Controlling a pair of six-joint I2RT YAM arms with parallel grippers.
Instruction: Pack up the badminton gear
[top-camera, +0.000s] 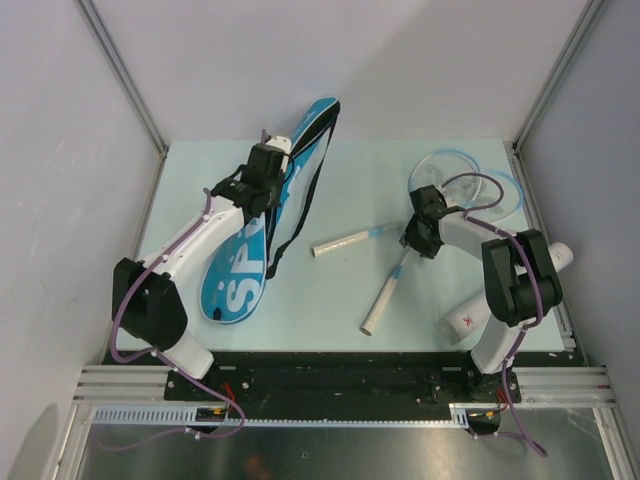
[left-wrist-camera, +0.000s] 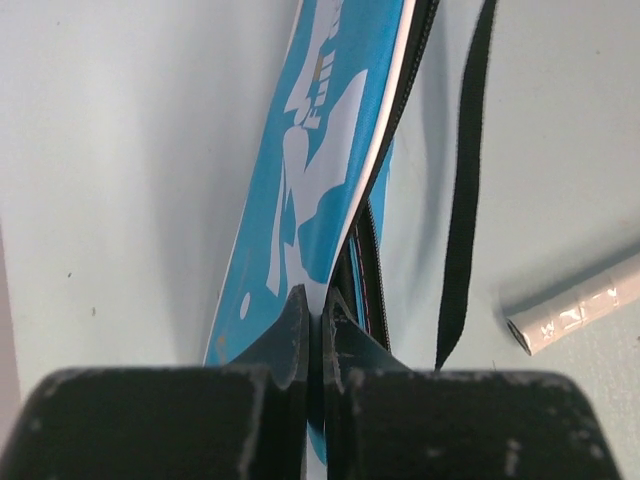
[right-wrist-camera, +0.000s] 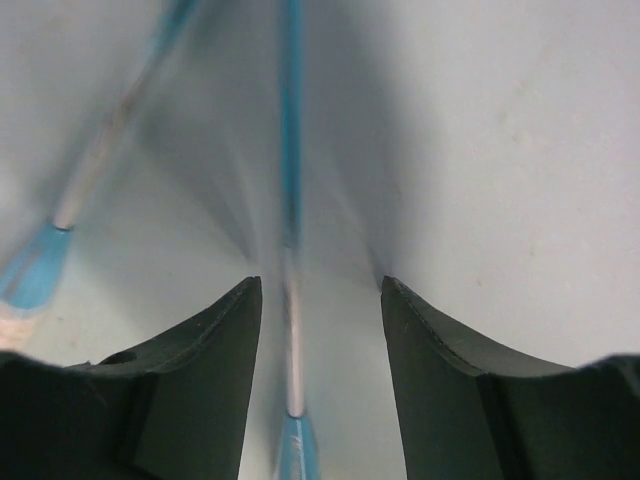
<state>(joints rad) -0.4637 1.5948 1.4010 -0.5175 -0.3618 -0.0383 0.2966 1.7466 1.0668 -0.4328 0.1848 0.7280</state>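
Observation:
The blue racket cover (top-camera: 240, 285) lettered in white lies slanted on the left half of the table. My left gripper (top-camera: 272, 180) is shut on its opened edge; in the left wrist view the fingertips (left-wrist-camera: 297, 318) pinch the blue flap (left-wrist-camera: 320, 150), with the black strap (left-wrist-camera: 465, 200) beside it. Two light-blue rackets lie crossed on the right, heads (top-camera: 452, 168) at the back and white handles (top-camera: 345, 242) (top-camera: 380, 305) toward the middle. My right gripper (top-camera: 415, 240) hangs open over the shafts. One thin shaft (right-wrist-camera: 290, 300) runs between its fingers without touching; the other shaft (right-wrist-camera: 110, 130) passes on the left.
A long white cardboard tube (top-camera: 505, 290) lies slanted at the table's right edge, under my right arm. Grey walls with metal frame rails close in the table on three sides. A white racket handle end (left-wrist-camera: 580, 305) shows in the left wrist view, right of the strap.

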